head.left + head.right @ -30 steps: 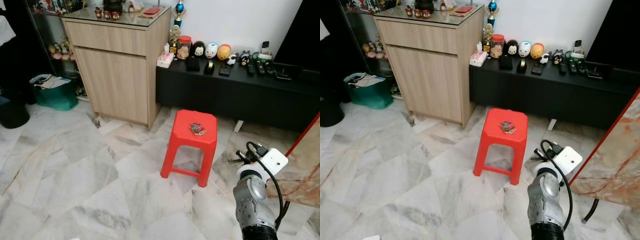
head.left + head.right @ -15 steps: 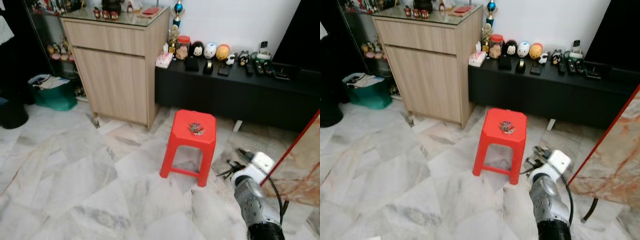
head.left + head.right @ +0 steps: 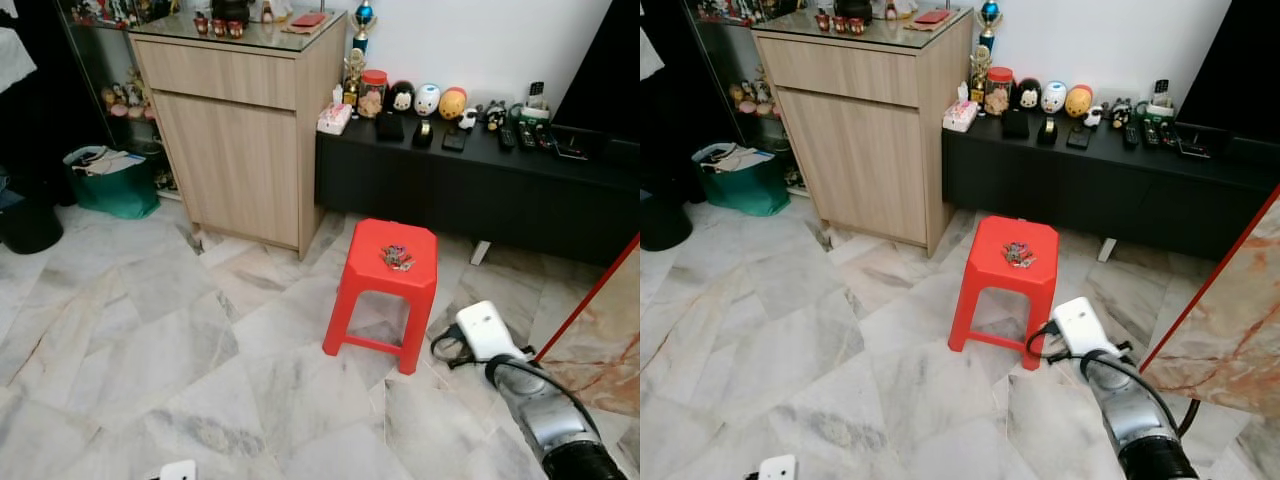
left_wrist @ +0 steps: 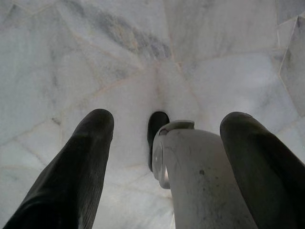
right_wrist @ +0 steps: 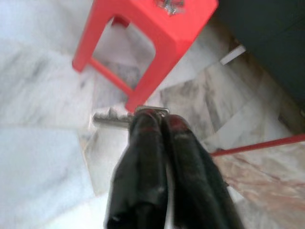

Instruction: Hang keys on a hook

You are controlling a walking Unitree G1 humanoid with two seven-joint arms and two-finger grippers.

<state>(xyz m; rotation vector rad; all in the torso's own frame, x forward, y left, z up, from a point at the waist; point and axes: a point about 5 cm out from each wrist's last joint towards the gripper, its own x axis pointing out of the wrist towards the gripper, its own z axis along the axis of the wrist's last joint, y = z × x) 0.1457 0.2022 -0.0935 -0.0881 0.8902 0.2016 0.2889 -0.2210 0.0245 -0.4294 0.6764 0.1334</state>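
While your right tool (image 5: 152, 119) hangs low over the marble floor (image 3: 150, 340) just right of the red stool (image 3: 385, 285), its two black fingers (image 5: 143, 157) are pressed together and pinch a silver key (image 5: 112, 118) by its head, the blade sticking out sideways. You can see a second bunch of keys (image 3: 396, 258) lying on the stool's seat, near its middle. Your right arm (image 3: 545, 415) reaches forward from the lower right, its white wrist block just beside the stool's front right leg. Your left tool (image 4: 162, 143) points at a slant down at the floor with its fingers spread wide and nothing between them. Behind the stool stand a wooden cabinet (image 3: 245, 130) and a low black desk (image 3: 480, 180) carrying small figurines.
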